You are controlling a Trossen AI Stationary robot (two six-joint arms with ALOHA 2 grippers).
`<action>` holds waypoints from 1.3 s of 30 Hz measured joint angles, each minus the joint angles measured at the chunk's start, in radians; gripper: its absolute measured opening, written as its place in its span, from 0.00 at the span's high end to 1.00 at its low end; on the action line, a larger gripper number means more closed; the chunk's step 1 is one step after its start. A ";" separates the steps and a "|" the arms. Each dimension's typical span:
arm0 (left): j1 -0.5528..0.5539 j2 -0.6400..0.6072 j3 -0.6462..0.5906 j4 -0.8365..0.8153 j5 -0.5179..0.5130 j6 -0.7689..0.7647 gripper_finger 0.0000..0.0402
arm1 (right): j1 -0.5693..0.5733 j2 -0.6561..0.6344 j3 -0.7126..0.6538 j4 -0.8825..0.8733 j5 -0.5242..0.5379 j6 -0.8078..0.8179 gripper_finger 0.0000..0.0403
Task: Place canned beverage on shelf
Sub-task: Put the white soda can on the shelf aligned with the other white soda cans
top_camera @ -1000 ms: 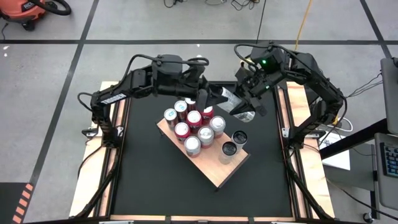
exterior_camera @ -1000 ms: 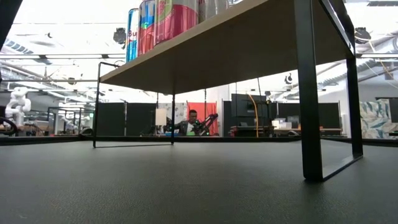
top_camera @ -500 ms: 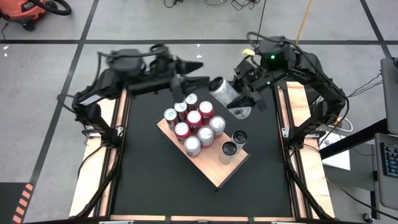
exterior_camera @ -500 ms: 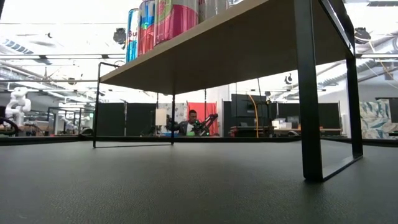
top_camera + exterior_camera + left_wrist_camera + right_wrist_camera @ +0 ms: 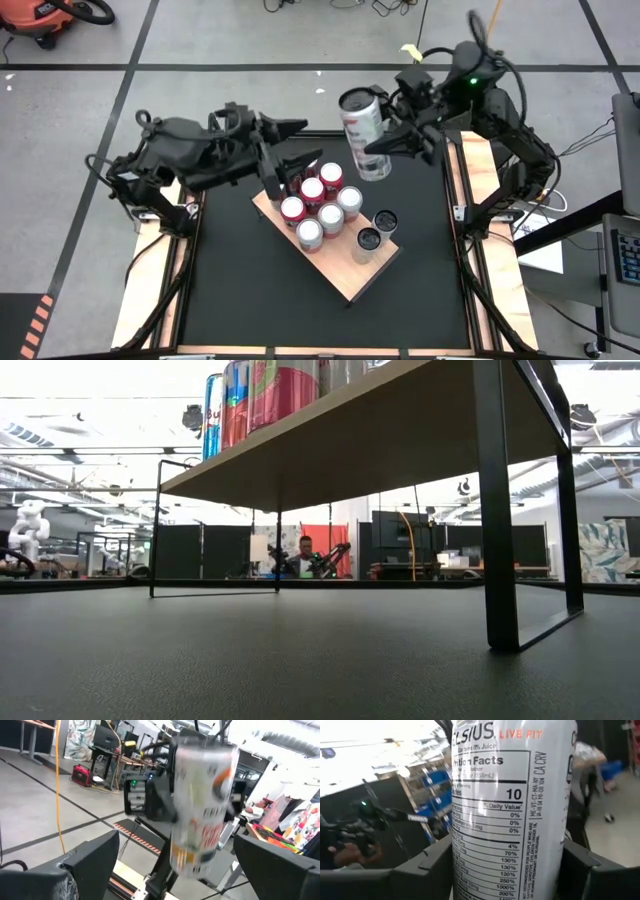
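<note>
Landmark: shelf [image 5: 345, 268], pale wood slab on the black table [image 5: 240, 290].
Can [image 5: 362, 122]: held aloft beyond the shelf's far end.
Right pincer [image 5: 385, 145]: clamped on the can's sides.
Left pincer [image 5: 290, 150]: spread wide, empty, over the shelf's far cans [image 5: 320, 205].
Risk: descending can may topple standing cans; left pincer crowds the approach.

Orange vacuum [image 5: 40, 20] on floor; person [image 5: 304, 555] (seated) in background.

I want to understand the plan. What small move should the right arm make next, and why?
Probably carry the white can toward the shelf. The right claw holds it in the air beyond the shelf's back end, and the left claw is open and apart from it.
</note>
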 joint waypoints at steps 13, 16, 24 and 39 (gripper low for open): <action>-0.035 0.044 -0.001 0.020 0.091 0.028 0.02 | 0.034 0.000 0.001 0.112 0.087 0.028 0.42; -0.029 0.045 -0.001 0.026 0.095 0.025 0.02 | 0.048 0.000 0.001 0.120 0.120 0.024 0.42; -0.024 0.079 -0.001 0.086 0.054 0.044 0.02 | 0.054 0.000 0.001 0.150 0.196 0.039 0.42; 0.060 0.177 -0.001 0.269 0.040 0.001 0.02 | 0.054 0.000 0.001 0.126 0.187 -0.033 0.42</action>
